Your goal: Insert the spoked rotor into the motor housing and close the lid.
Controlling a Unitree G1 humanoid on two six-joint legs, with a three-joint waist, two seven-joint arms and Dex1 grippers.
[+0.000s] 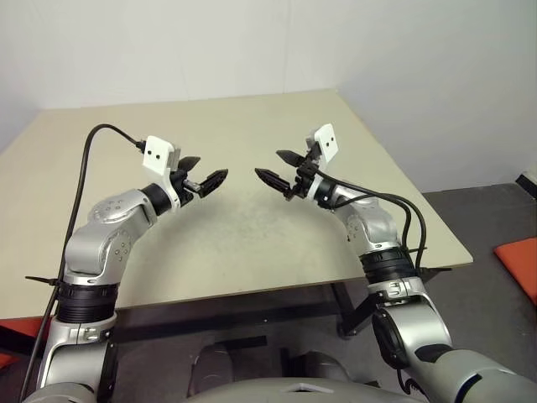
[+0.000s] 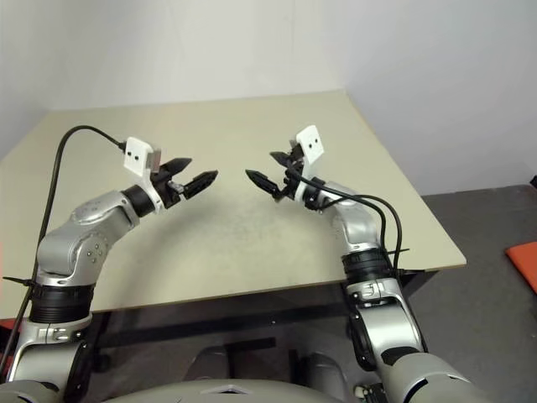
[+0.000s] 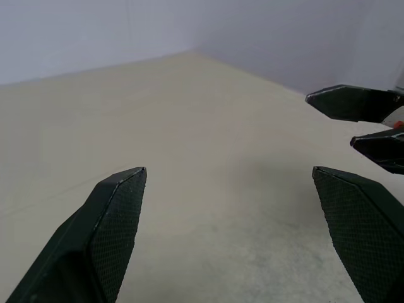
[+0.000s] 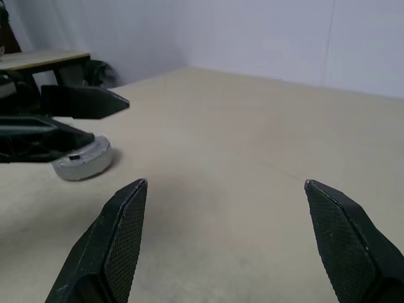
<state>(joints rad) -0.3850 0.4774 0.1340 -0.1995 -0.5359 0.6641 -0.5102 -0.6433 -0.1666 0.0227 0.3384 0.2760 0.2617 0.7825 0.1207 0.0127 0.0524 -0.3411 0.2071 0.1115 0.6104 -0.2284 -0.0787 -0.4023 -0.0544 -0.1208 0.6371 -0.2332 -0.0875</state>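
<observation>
We held both arms above a beige table [image 1: 252,252], the left gripper [image 1: 204,180] and right gripper [image 1: 280,167] facing each other, fingers spread wide, empty. We could not see the rotor or lid, only a round grey part, likely the housing, behind the left gripper.

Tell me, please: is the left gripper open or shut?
Open: the left gripper holds its fingers wide apart, nothing between them.

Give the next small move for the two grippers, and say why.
Probably hold both arms in place, jaws wide, and turn the head to look for the other parts. The left gripper and right gripper hang open, holding nothing, above the table, tips facing each other.
</observation>
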